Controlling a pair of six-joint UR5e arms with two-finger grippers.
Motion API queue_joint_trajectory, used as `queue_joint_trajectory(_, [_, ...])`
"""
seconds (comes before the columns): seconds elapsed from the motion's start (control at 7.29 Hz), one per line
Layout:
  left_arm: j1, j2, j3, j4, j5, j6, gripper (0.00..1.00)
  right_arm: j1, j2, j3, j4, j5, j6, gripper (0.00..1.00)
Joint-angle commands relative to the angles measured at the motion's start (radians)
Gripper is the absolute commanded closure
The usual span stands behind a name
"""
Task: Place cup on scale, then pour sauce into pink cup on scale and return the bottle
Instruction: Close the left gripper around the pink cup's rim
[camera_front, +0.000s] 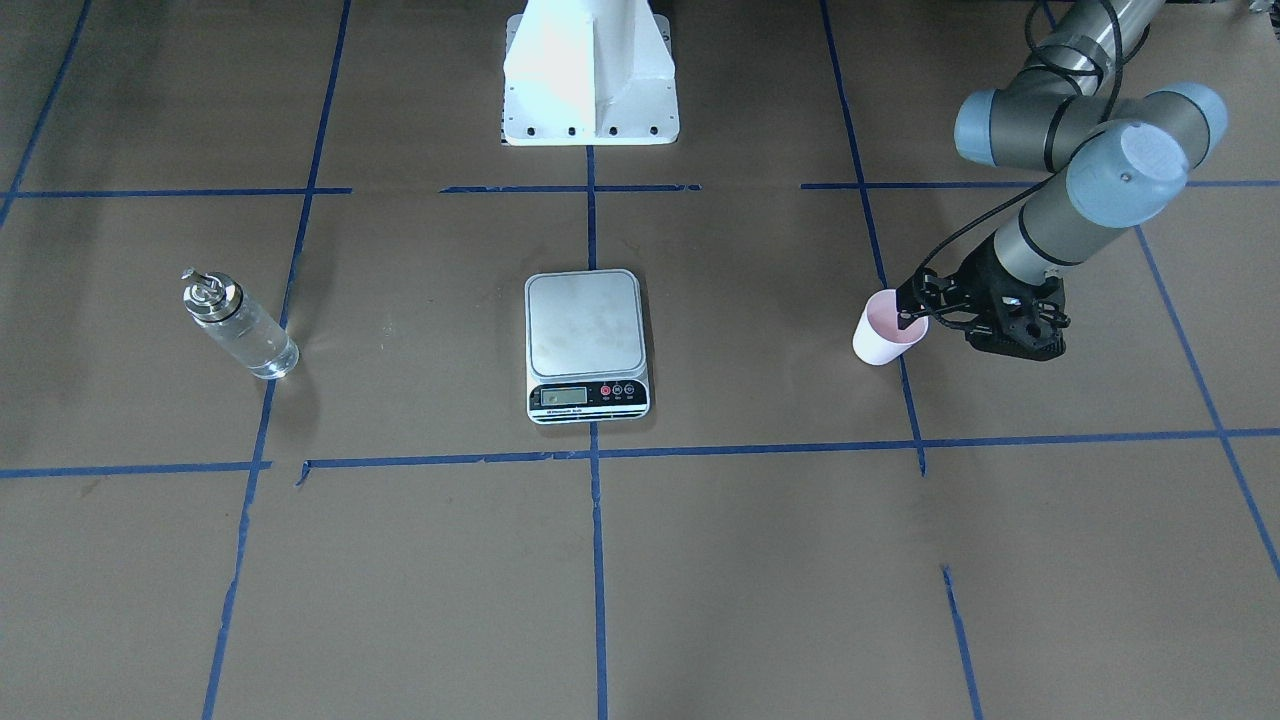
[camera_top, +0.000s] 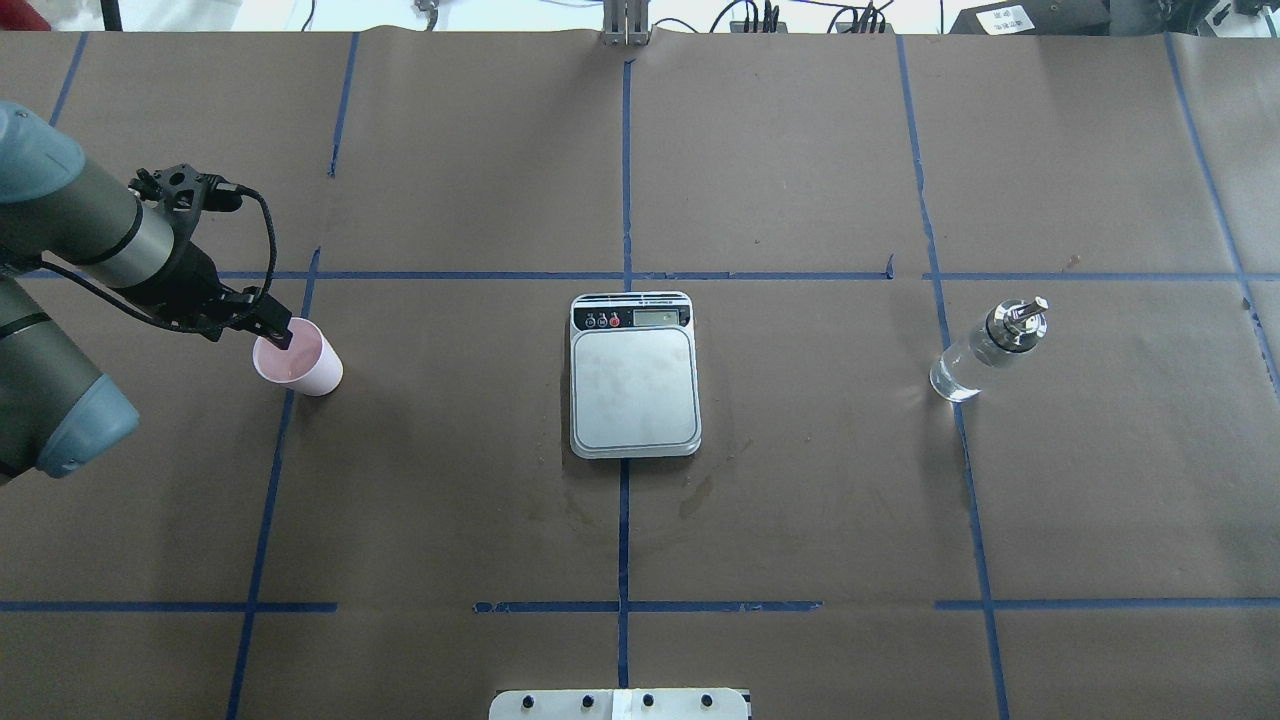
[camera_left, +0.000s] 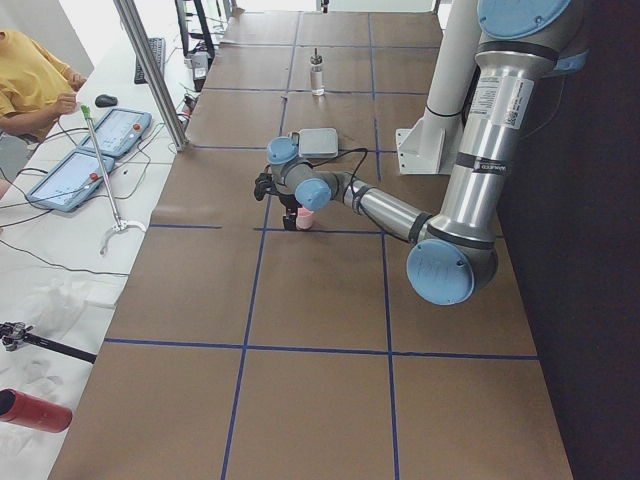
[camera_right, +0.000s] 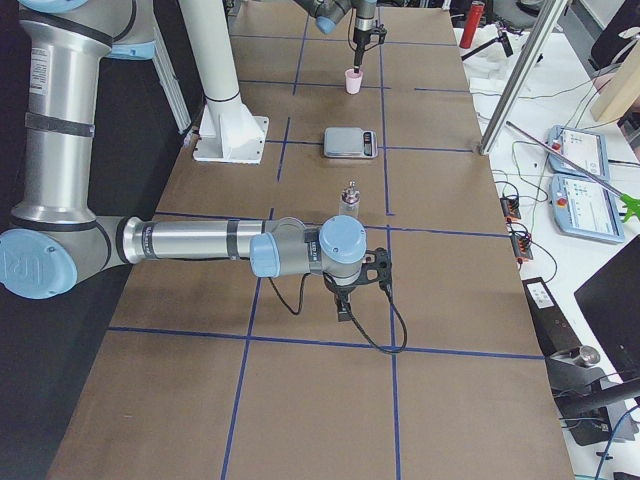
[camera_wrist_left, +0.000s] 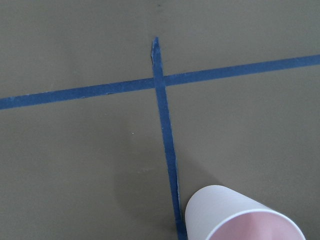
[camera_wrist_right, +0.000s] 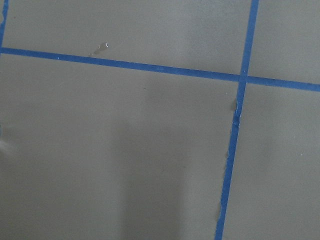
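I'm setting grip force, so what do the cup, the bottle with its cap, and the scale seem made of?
Cup: likely thin paper, matte pale pink, no gloss. Bottle: clear glass, possibly hard plastic; the table shows through it. Cap: silver metal, judging by its mirror-like shine. Scale: steel plate with a dull brushed sheen; the black front strip looks plastic.

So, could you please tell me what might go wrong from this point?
1. The left gripper meets the cup only at its rim, apparently with one finger inside. Such a thin pinch might crumple or tip the paper cup on the way to the scale.
2. The bottle is tall and narrow, so a slightly off grasp could topple it.
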Motion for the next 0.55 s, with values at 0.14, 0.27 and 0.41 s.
queue_joint_trajectory(0.14, [0.024, -0.002, 0.006, 0.003, 0.005, 0.012, 1.00, 0.000, 0.000, 0.002, 0.000, 0.000, 0.000, 0.00])
queue_joint_trajectory(0.27, [0.026, -0.008, 0.003, 0.003, 0.003, 0.011, 1.00, 0.000, 0.000, 0.002, 0.000, 0.002, 0.003, 0.00])
queue_joint_trajectory(0.41, [0.026, -0.010, -0.006, 0.004, -0.002, 0.002, 1.00, 0.000, -0.002, 0.002, 0.000, 0.002, 0.003, 0.00])
